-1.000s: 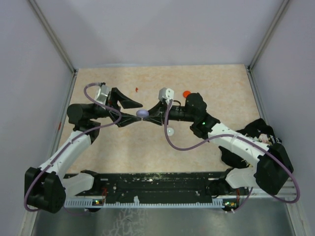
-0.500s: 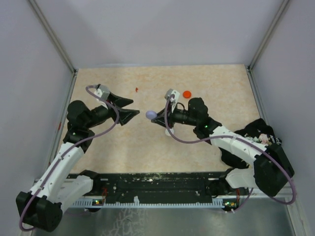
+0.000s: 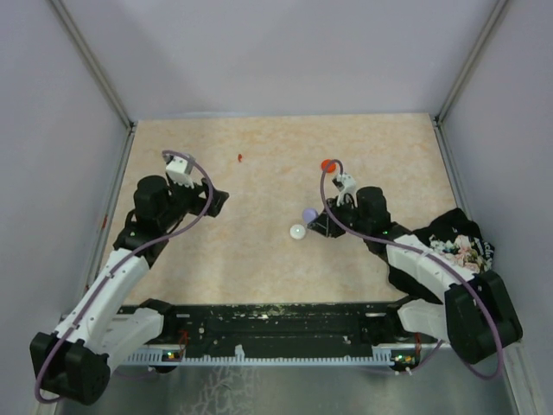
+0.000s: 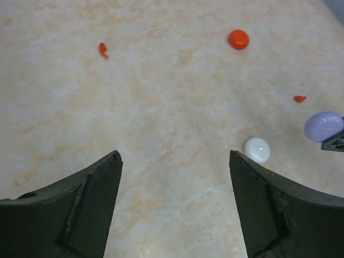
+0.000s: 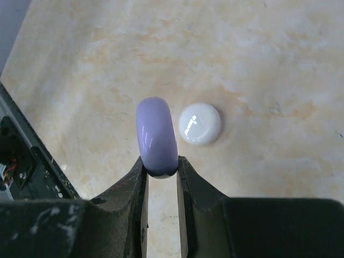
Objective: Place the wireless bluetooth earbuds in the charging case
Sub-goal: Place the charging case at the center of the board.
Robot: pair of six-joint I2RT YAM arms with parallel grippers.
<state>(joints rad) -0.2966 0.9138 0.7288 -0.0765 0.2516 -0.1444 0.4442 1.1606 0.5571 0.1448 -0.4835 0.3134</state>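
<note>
The lavender case (image 5: 156,134) is clamped edge-on in the right pincer (image 5: 160,164); the left pincer (image 4: 174,157) is spread wide, empty. A red earbud (image 4: 102,50) — eleven o'clock in its wrist view — should be straddled squarely, pinched gently.

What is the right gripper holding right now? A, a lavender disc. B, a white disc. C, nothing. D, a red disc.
A: in the right wrist view the right gripper pinches the lavender disc on edge, while the white disc lies loose beside it.
</note>
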